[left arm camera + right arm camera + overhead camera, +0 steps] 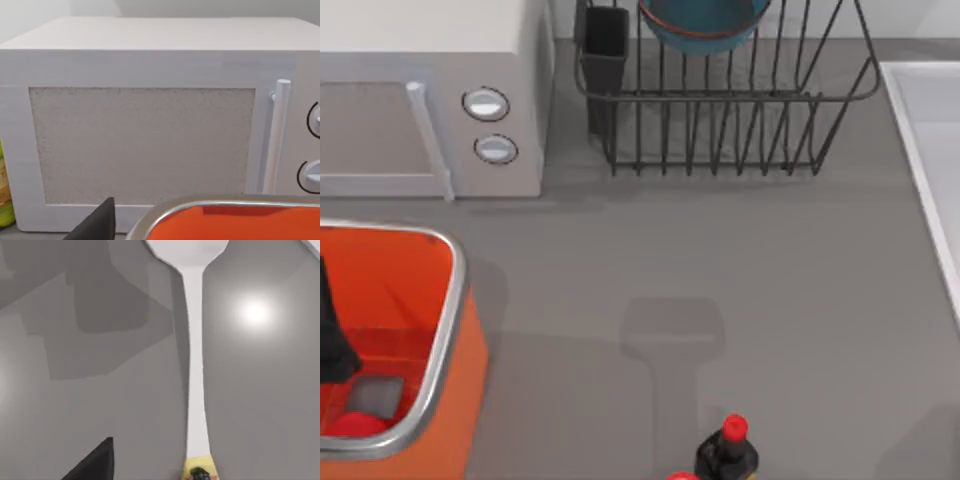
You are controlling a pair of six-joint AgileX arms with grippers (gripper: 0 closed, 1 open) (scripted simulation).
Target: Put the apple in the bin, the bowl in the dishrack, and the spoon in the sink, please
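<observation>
The red apple (352, 424) lies inside the orange bin (442, 330) at the lower left. My left gripper (330, 345) hangs over the bin's left part, and the bin's shiny rim (200, 207) also shows in the left wrist view. At the back, the teal bowl (705, 25) rests in the black wire dishrack (720, 125). The white spoon (195, 365) lies with its handle end near my right gripper (198, 475), on the grey counter with its shadow beside it. The pale sink (932, 130) runs along the right edge.
A white microwave (420, 90) stands at the back left behind the bin, and its door (145, 145) is close in front of the left wrist. A dark bottle with a red cap (726, 452) stands at the front edge. A blocky shadow falls on mid-counter.
</observation>
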